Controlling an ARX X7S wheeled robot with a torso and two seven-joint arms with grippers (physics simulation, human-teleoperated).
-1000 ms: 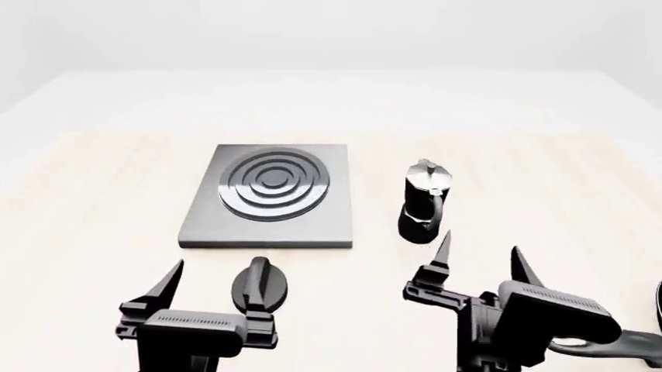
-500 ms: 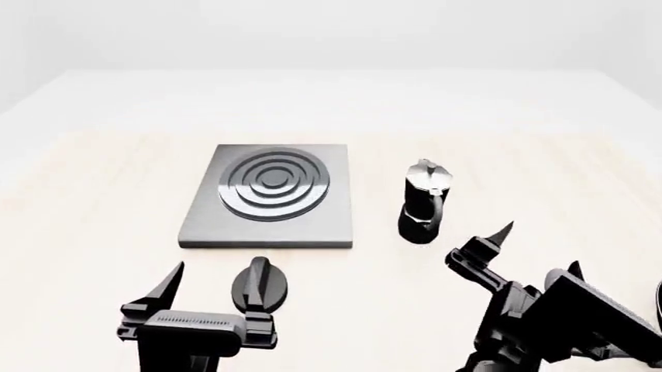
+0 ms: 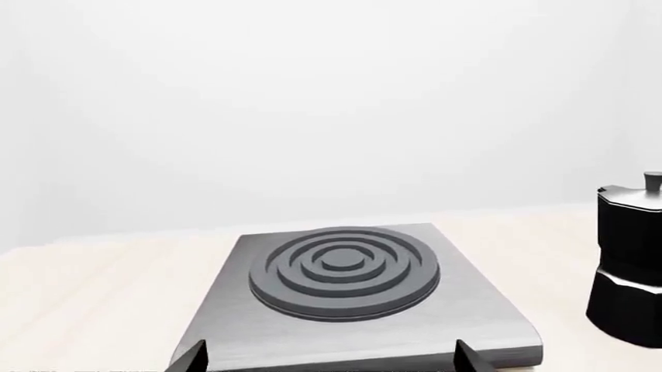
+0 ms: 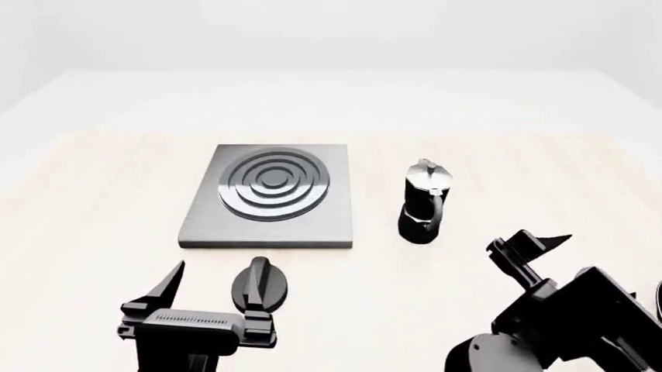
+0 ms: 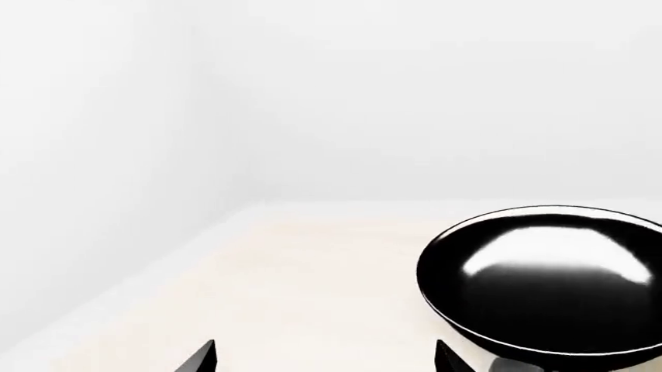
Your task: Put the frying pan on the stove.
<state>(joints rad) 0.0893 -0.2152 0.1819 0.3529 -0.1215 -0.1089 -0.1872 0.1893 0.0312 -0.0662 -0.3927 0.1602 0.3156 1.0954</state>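
The frying pan [image 5: 543, 283], round and glossy black, sits on the pale tabletop ahead of my right gripper [image 5: 325, 358] and off to one side; only a bit of its handle shows. That gripper [image 4: 538, 242] is open and empty, turned toward the table's right side. In the head view only a dark sliver shows at the right edge. The stove [image 4: 271, 198], a dark-grey square plate with raised rings, lies left of centre. My left gripper [image 4: 212, 298] hangs open and empty just in front of the stove [image 3: 346, 271], its fingertips [image 3: 191, 358] wide apart.
A black-and-silver moka pot [image 4: 424, 203] stands upright right of the stove, between it and the right arm. A small black knob [image 4: 260, 283] lies on the table beside the left gripper's right finger. The moka pot [image 3: 629, 263] also shows in the left wrist view.
My right gripper has swung to the right and turned away from the moka pot toward the table's right side. The left arm, stove, knob and pot have not moved.
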